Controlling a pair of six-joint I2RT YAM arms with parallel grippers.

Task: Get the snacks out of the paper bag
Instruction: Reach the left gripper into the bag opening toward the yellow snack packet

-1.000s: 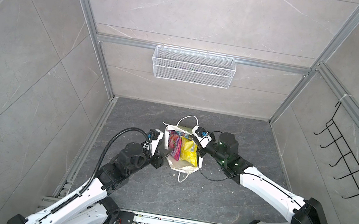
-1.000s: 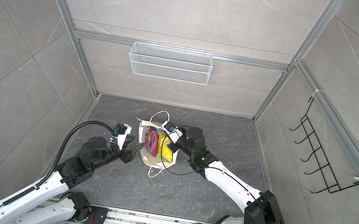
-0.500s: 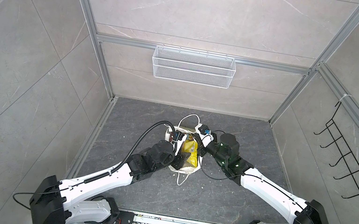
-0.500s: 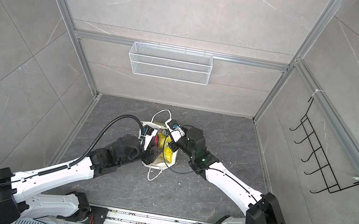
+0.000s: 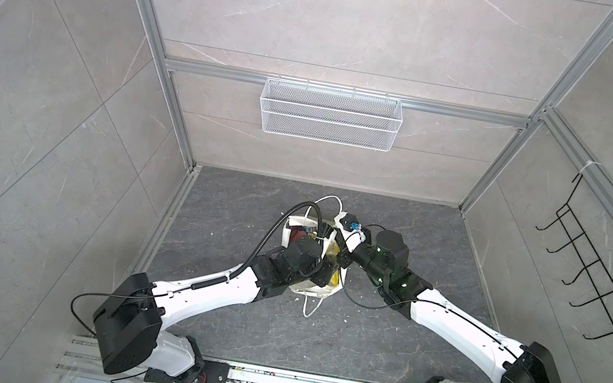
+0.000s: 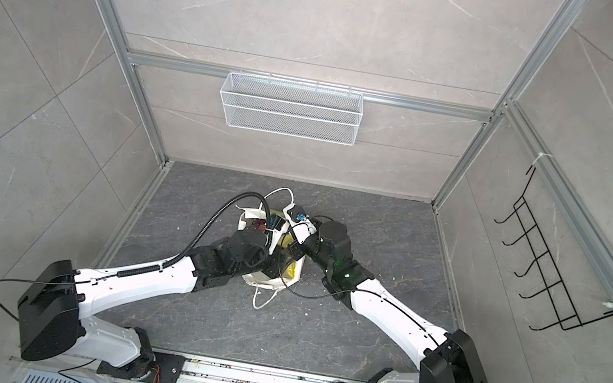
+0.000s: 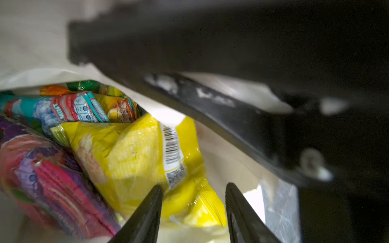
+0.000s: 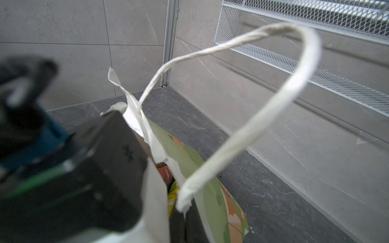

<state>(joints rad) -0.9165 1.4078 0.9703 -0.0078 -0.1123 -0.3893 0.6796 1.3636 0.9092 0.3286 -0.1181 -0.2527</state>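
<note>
Mid-scene on the dark grey table (image 5: 355, 344), the right claw (image 5: 343, 258) pinches shut on the rim of the flowered white paper bag (image 8: 210, 199). Inside, the half-open left claw (image 7: 193, 185) straddles a glossy yellow snack packet (image 7: 134, 160) without gripping it yet — best to close on its crimped corner, then lift straight.

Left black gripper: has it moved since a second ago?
Yes. From over the grey floor, the left gripper moved rightward into the white paper bag, and slightly lower.

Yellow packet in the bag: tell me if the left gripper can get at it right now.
Probably yes. The left gripper is inside the paper bag, jaws apart astride the yellow packet's near corner, with nothing between them and it.
</note>
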